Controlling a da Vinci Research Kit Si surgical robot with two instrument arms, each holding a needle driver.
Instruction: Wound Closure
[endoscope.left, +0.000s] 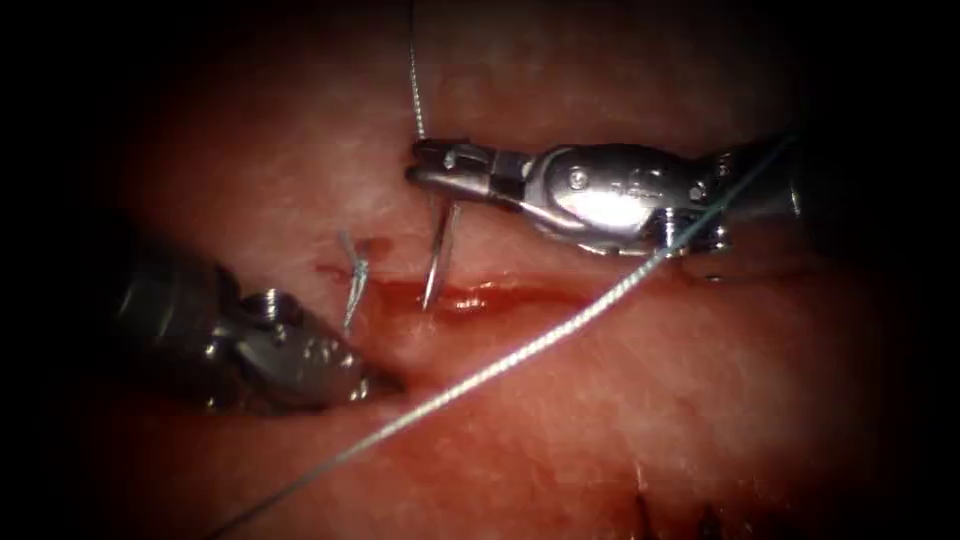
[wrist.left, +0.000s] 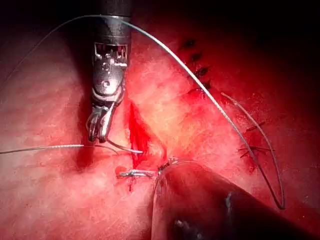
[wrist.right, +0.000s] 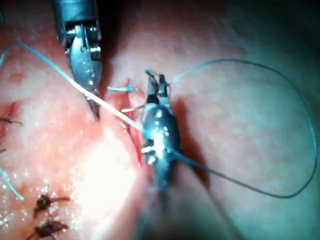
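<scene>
My right tool (endoscope.left: 428, 165) reaches in from the right above the cut (endoscope.left: 500, 297), its jaws shut on the curved needle (endoscope.left: 438, 255) near the tail end. The needle hangs down and its tip meets the near lip of the cut near the cut's left end; how deep it sits I cannot tell. Thread (endoscope.left: 520, 355) runs up from the jaws and also crosses diagonally in front of the tissue (endoscope.left: 600, 420). My left tool (endoscope.left: 383, 381) lies low on the left, jaws shut, tip pressed on the tissue just below the cut. The left wrist view shows the right tool (wrist.left: 98, 131) with the needle (wrist.left: 125, 148).
A tied stitch with short cut ends (endoscope.left: 352, 272) stands left of the needle. Red fluid pools in the cut. Older dark stitches (wrist.left: 197, 70) (wrist.right: 45, 202) lie further off. A long loop of thread (wrist.right: 295, 150) rests on the tissue beside the right tool (wrist.right: 156, 85).
</scene>
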